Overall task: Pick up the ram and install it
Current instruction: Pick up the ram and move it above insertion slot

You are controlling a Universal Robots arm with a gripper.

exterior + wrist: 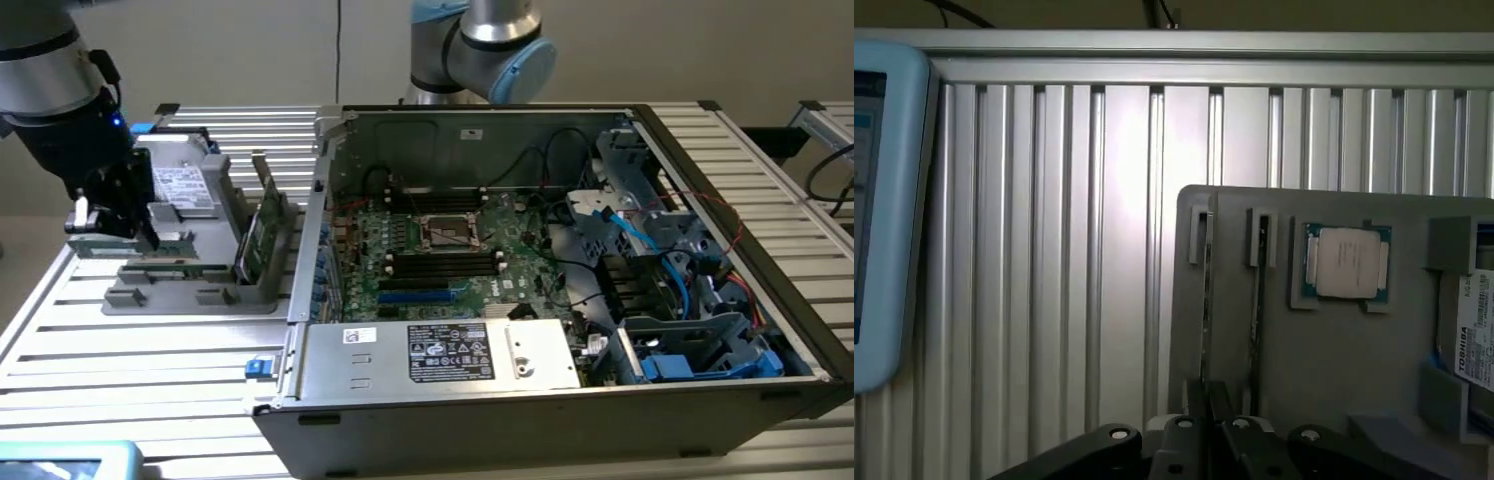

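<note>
The ram [1206,300] shows edge-on as a thin dark line along a slot of the grey holder [1324,370]. It runs straight into the gripper [1211,398], whose jaws are pressed together on that edge. In the wrist view a second stick [1257,300] stands just beside it, then a processor [1346,262] and a labelled hard drive [1476,335]. The exterior view gives the wider setting — the gripper low over the holder's end at that view's left, well apart from the open computer case [534,385] and its motherboard [441,255].
</note>
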